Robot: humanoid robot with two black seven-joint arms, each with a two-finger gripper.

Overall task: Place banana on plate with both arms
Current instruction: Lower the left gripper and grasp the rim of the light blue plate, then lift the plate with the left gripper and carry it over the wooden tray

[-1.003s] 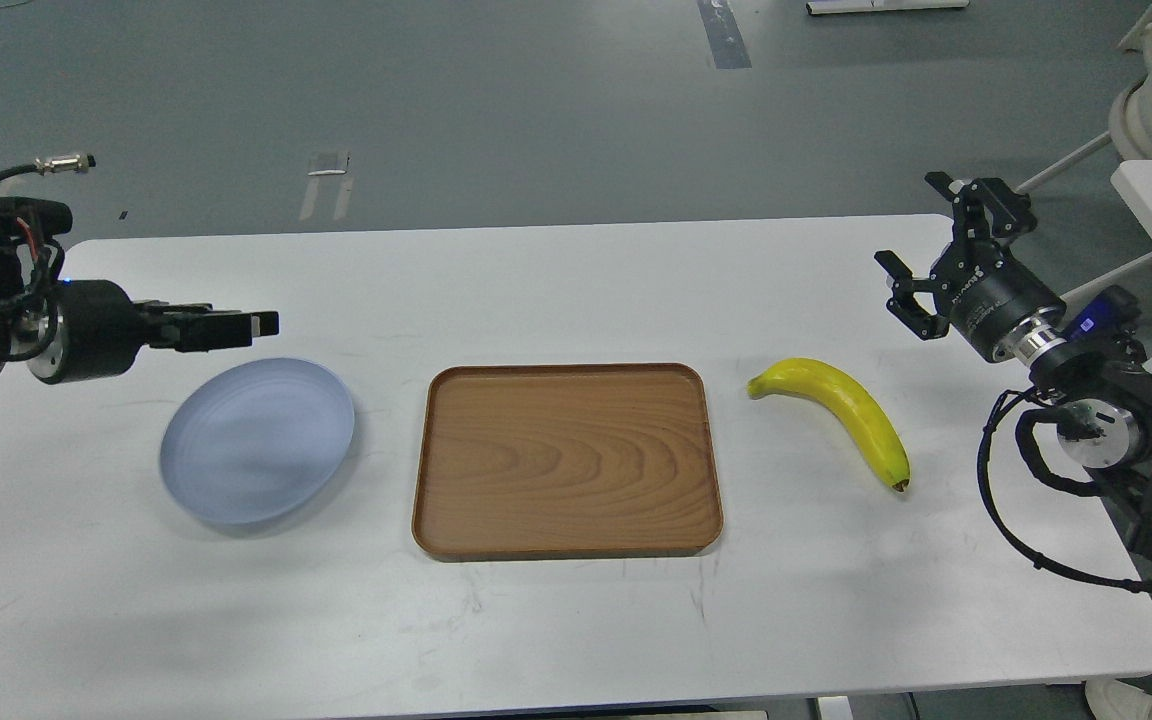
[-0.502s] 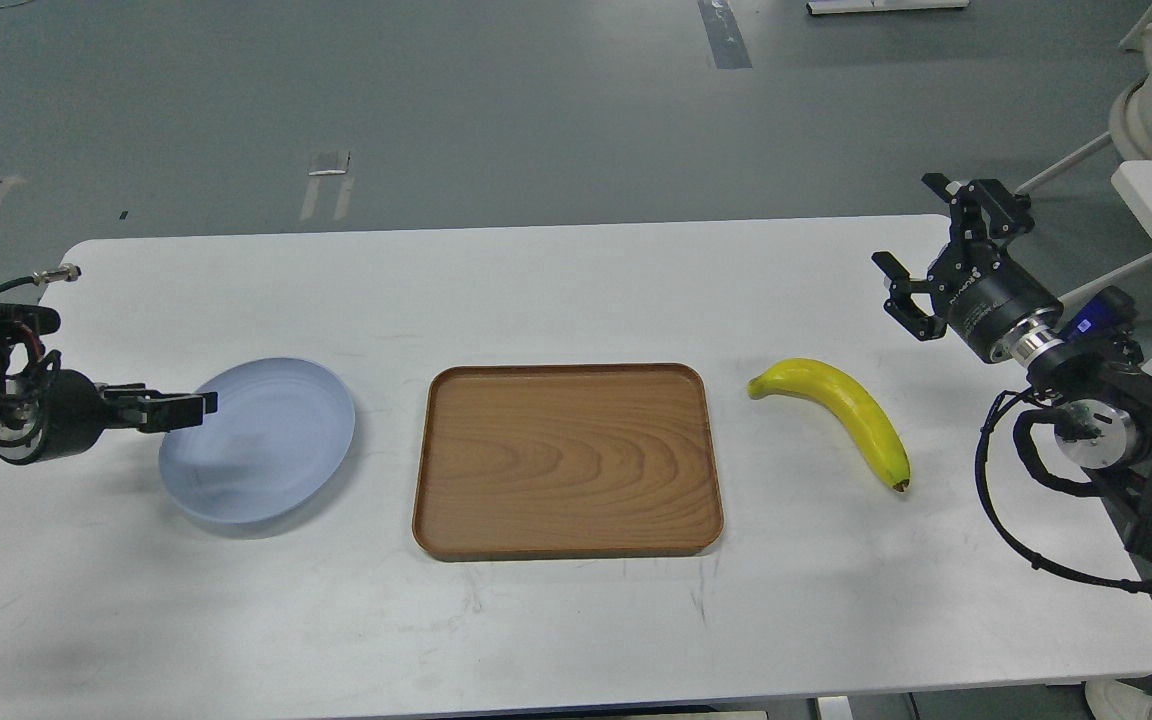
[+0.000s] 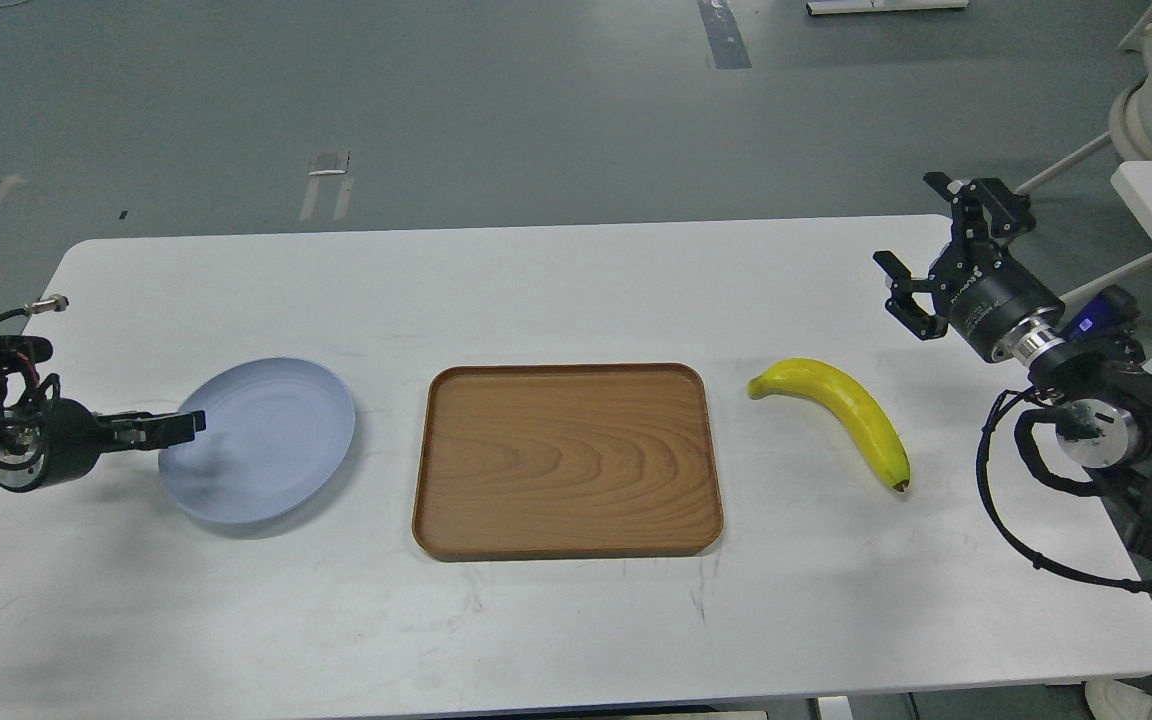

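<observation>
A: Position check. Banana lies flat on the white worktop, right of the wooden tray, greenish stem end toward the tray, dark tip toward the near edge. Nothing touching it.

B: Plate?

A: Pale blue plate on the far side of the tray from the fruit, well apart from it. Nothing on the plate. Tray bare too.

B: Right gripper?

A: Right gripper hangs above the worktop, beyond and to the right of the banana, clear of it. Its fingers are spread apart, grasping nothing.

B: Left one?

A: Left gripper sits low at the plate's left rim, pointing across it. The fingers look drawn close together, but from this angle it's a dark side-on shape; whether they pinch the rim or merely lie at it, I cannot tell.

B: So progress?

A: By my reading, early. No grasp on the fruit, nothing lifted, nothing delivered. Left to do: right arm drops onto the banana, closes, carries it over the tray to the plate, sets it down. Left arm appears placed to steady or shift the plate, though that's a guess.
</observation>
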